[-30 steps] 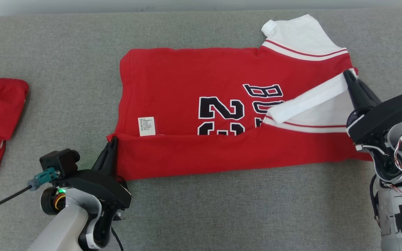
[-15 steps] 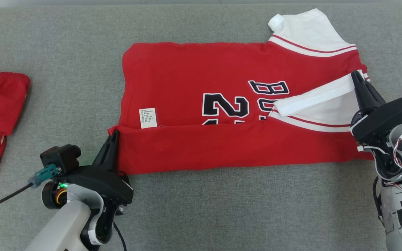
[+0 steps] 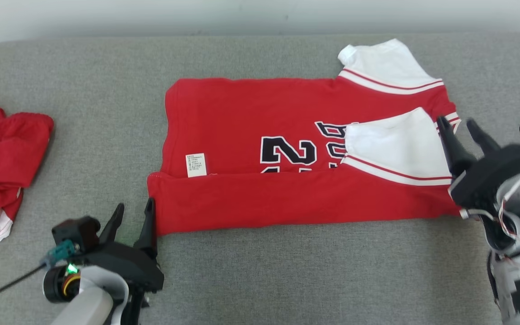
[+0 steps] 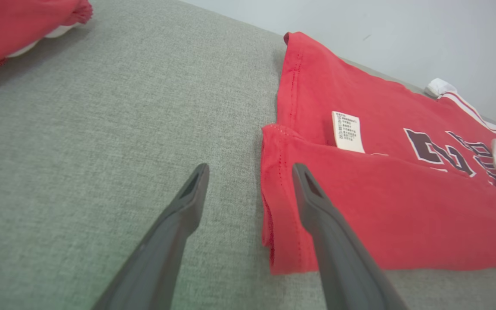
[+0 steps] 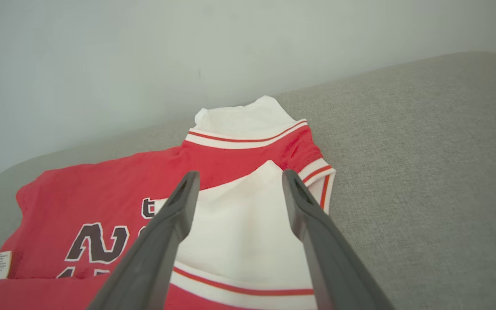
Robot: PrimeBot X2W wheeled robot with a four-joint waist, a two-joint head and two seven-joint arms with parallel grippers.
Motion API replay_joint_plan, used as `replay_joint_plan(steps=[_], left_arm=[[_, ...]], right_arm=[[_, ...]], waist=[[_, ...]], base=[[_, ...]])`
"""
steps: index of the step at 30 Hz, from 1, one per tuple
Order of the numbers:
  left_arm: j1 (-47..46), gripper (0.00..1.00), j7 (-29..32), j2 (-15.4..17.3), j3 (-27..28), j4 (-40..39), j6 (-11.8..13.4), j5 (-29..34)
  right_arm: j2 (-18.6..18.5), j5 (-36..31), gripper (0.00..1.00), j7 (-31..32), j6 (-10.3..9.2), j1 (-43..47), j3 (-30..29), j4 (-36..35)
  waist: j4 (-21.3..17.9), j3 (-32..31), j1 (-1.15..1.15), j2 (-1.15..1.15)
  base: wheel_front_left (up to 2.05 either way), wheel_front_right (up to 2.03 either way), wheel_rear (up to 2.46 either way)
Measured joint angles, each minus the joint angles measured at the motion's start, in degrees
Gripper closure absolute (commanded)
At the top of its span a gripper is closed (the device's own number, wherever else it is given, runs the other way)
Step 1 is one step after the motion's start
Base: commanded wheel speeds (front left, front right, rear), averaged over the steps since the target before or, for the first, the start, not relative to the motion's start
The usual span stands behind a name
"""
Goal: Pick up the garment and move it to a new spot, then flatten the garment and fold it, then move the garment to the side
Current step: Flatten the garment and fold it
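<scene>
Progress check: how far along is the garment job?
Done: the jersey lies flat on the grey cushion, near edge folded up over the numbers, near sleeve laid inward. In hand: nothing; the left hand and right hand stand open at its ends. Left: remaining folds, then moving it aside.

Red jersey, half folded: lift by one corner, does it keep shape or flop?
Likely floppy: the red jersey lies flat, and its folded-up lower strip hugs the layer beneath. The fold would probably fall open under a one-corner lift. Pushed, it may bunch rather than slide, since the grey upholstery looks textured.
</scene>
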Motion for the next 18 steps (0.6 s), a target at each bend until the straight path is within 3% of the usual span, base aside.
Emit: replay_joint_plan(steps=[6, 12, 18], left_arm=[[2.9, 0.00, 0.0, 0.7, -1.7, -3.3, 3.9, 1.9], [3.2, 0.00, 1.0, 0.3, -2.8, -3.9, 5.7, 3.3], [0.0, 0.00, 5.8, -0.1, -4.5, -1.9, 9.1, 4.4]], right_arm=[[0.2, -6.4, 0.00, 5.1, 0.00, 6.4, -4.3, -2.9], [3.8, -11.8, 0.00, 7.4, 0.00, 9.6, -8.1, -3.9], [6.8, -18.3, 0.00, 11.3, 0.00, 8.3, -10.5, -2.6]], waist=[[-0.4, -1.6, 0.00, -0.01], [-0.8, -1.3, 0.00, 0.00], [-1.6, 1.2, 0.00, 0.00]], base=[[0.00, 0.00, 0.00], [0.00, 0.00, 0.00], [0.00, 0.00, 0.00]])
